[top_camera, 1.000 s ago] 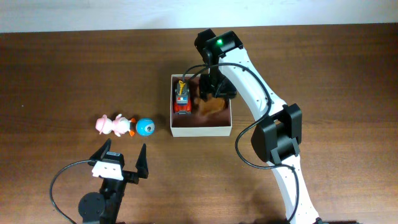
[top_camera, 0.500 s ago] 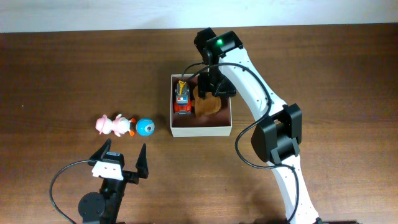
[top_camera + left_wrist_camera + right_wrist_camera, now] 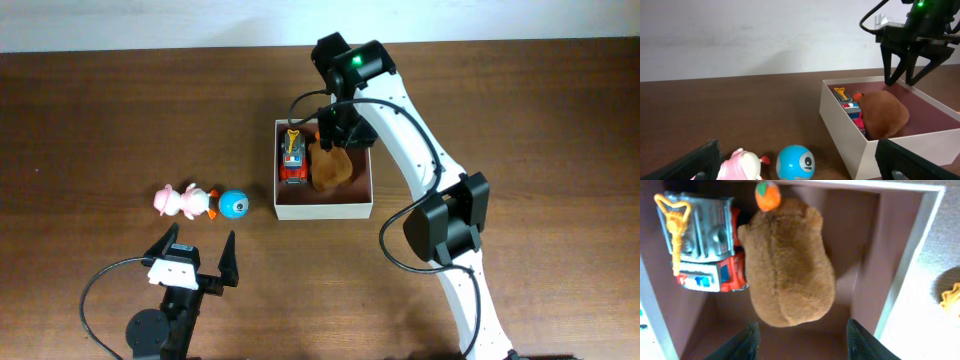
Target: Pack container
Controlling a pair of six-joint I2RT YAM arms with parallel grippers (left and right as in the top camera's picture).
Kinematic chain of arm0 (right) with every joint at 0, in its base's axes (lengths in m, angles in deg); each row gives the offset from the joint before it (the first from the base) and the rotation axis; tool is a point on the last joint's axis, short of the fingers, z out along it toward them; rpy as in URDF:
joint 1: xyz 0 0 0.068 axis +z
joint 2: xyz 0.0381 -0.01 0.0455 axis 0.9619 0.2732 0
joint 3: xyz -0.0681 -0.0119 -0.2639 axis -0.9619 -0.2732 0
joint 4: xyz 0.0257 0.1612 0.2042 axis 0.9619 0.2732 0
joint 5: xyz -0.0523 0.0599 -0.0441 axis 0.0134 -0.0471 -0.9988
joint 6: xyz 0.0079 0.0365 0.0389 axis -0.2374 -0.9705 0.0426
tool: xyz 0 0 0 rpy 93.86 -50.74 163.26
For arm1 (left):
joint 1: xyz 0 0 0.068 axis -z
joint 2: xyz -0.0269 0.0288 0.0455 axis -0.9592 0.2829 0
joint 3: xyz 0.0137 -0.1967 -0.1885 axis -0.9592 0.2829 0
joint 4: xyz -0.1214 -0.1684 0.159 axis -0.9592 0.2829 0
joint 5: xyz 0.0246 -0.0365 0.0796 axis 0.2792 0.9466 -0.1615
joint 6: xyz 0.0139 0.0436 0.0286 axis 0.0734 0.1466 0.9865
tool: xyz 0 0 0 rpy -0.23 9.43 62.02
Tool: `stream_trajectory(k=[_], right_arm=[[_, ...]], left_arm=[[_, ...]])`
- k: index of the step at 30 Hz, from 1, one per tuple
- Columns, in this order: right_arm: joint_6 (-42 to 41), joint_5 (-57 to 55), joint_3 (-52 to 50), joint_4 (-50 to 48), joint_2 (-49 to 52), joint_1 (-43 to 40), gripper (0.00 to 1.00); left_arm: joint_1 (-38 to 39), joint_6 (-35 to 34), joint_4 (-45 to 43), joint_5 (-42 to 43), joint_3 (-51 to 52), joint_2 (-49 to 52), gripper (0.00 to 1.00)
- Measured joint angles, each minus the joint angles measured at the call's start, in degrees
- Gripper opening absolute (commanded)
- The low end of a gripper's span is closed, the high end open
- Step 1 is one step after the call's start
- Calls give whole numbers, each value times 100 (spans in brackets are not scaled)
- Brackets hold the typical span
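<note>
Overhead view: the right end effector point(image 3: 335, 132) is dark against the dark inside of the container, so its fingertips are hard to make out there. The left wrist view crops the pink toy point(image 3: 178, 201) at its bottom edge. The right wrist view cuts off a yellow-orange object point(image 3: 952, 298) at its right edge, and what it is cannot be told. Tabletop point(image 3: 100, 120): brown wood. Right arm point(image 3: 410, 110): white, reaching from the near edge over the far part of the container. Its end effector points down above the plush with fingers spread wide, gripping nothing. Left end effector point(image 3: 195, 255): low near the front edge, fingers wide apart, empty. Container point(image 3: 325, 211): at the centre, open-topped. It holds a brown plush toy point(image 3: 330, 168) in the middle and a red and grey toy truck point(image 3: 292, 158) touching the plush along the left wall. Blue ball point(image 3: 233, 204): on the tabletop just left of the container, beside the pink toy.
</note>
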Motion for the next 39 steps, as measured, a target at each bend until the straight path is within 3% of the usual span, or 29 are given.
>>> stream_trajectory(k=[3, 6, 8, 19, 39], right_arm=[[81, 0, 0, -17, 0, 138, 33], [133, 22, 0, -76, 0, 345, 9], [166, 46, 0, -162, 2, 457, 4], [197, 39, -81, -721, 0, 605, 4], [199, -17, -1139, -1587, 0, 605, 4]], left_arm=[[0, 0, 0, -2, 0, 0, 100], [0, 0, 0, 0, 0, 0, 100], [0, 0, 0, 0, 0, 0, 100], [0, 0, 0, 0, 0, 0, 99], [0, 0, 0, 0, 0, 0, 100]])
